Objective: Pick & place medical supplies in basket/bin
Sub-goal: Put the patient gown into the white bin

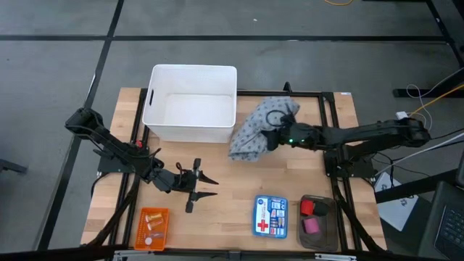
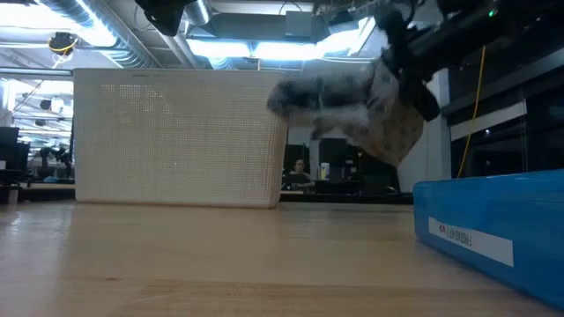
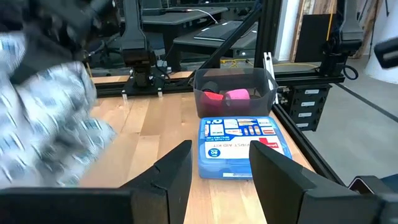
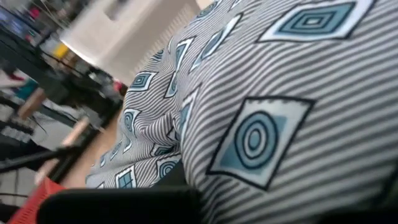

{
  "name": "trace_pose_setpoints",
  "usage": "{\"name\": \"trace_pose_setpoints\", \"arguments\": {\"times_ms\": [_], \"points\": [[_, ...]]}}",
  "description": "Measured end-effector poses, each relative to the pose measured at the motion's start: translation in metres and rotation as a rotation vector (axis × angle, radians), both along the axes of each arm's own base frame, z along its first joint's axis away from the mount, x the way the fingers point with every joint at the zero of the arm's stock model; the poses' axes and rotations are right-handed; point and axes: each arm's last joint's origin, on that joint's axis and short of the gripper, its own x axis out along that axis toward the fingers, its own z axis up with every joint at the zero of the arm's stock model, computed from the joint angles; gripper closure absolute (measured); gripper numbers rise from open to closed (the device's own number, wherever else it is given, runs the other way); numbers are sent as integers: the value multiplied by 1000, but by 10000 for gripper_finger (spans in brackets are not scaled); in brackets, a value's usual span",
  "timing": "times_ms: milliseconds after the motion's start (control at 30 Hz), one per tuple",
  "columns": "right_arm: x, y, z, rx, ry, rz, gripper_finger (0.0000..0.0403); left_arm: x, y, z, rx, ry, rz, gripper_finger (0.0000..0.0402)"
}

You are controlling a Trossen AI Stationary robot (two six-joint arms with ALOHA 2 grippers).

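High view shows the right hand (image 1: pixel 274 138) clamped on the grey-blue patterned cloth (image 1: pixel 255 132), which hangs bunched just beside the right wall of the white bin (image 1: pixel 191 74). Seen from the low view, the cloth (image 2: pixel 370 110) is lifted clear of the bench (image 2: pixel 203 264), level with the upper part of the bin (image 2: pixel 176 136) and to its right. Striped fabric with square and ring motifs fills the right wrist view, pressed close against the camera (image 4: pixel 261 124).

Left hand (image 1: pixel 205 185) hovers well above the bench (image 1: pixel 225 203) in front of the bin, its fingers (image 3: pixel 171 177) spread apart and holding nothing.

Along the front edge of the bench sit an orange tray (image 1: pixel 153 229) with small tan pieces, a blue first-aid box (image 1: pixel 270 216), and a dark tray (image 1: pixel 317 217) holding a red piece (image 1: pixel 308 207) and a pink piece (image 1: pixel 311 225).
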Motion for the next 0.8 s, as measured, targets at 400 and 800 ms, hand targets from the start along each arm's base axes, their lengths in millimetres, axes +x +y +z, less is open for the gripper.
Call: {"name": "trace_pose_setpoints", "arguments": {"times_ms": [400,800], "points": [[-24,-2,41,-101,-189,-20,375,-2,-6,11,26,-106,-27,247],[-2,1,87,-197,-354,36,375,-30,-51,59,222,-211,162,247]]}}
